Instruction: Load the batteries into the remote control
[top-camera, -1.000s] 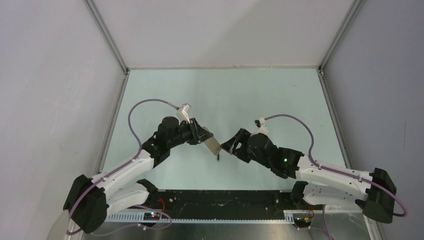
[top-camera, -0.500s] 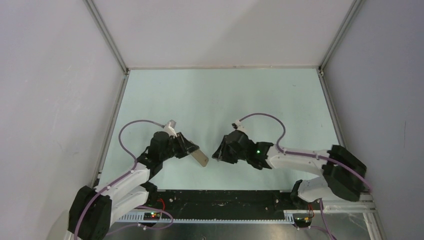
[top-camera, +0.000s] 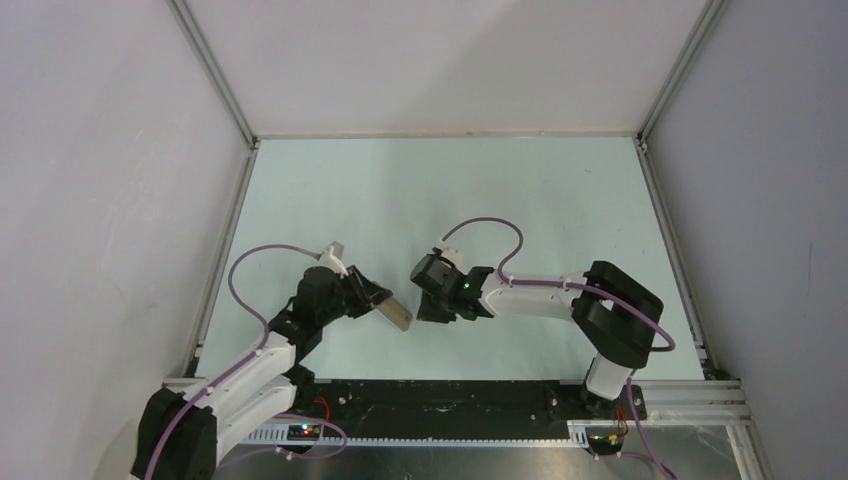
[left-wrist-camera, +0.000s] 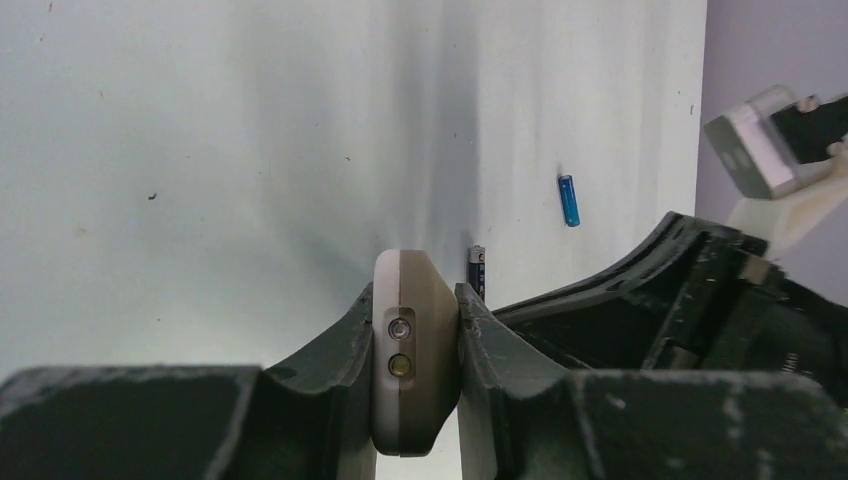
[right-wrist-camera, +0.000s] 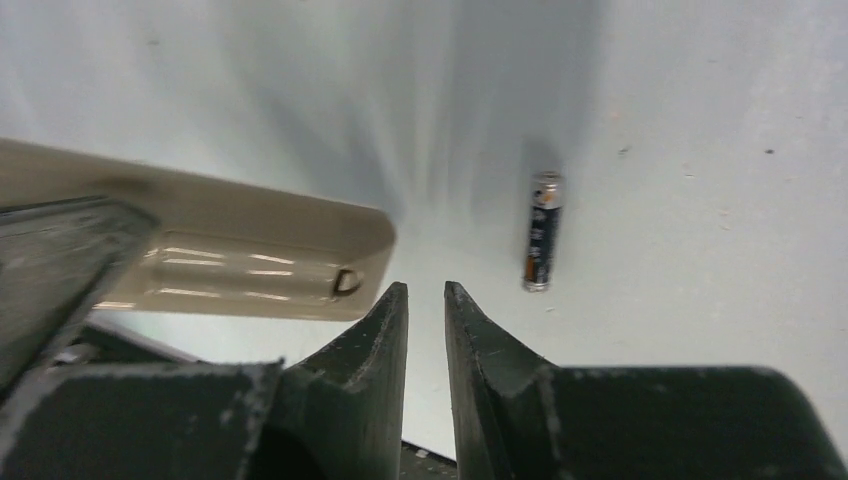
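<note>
1. Remote control, a small oblong handset of white and beige-grey plastic (left-wrist-camera: 415, 365), stands edge-on in the pinch of our left gripper (left-wrist-camera: 415, 300). Both dark fingers (left-wrist-camera: 350, 330) press on its broad sides, and it appears clear of the surface.
2. Our right gripper (right-wrist-camera: 425, 300) has its fingers drawn almost together. Only a sliver of gap shows between them, with nothing in it. It hangs just beside the handset's rounded end.
3. A thin, metal-capped black battery (right-wrist-camera: 541, 230) lies flat on the pale green table (right-wrist-camera: 700, 120). It is just beside the right fingertips but not touching them. A tiny bright blue battery (left-wrist-camera: 569, 200) lies farther out, apart from the black one, and shows only in the left wrist view.
4. We judge that the handset is being presented for loading and that no cell has been picked up yet. The next move calls for the right fingers to spread, settle across the black battery and close on it. The battery then has to be turned to line up with the bay.
5. From overhead we can make out neither battery, since the two grippers crowd that spot. The right wrist view shows us the battery bay, so we can tell that it is open and faces the right gripper. The handset's far end is cut off behind the left fingers.
</note>
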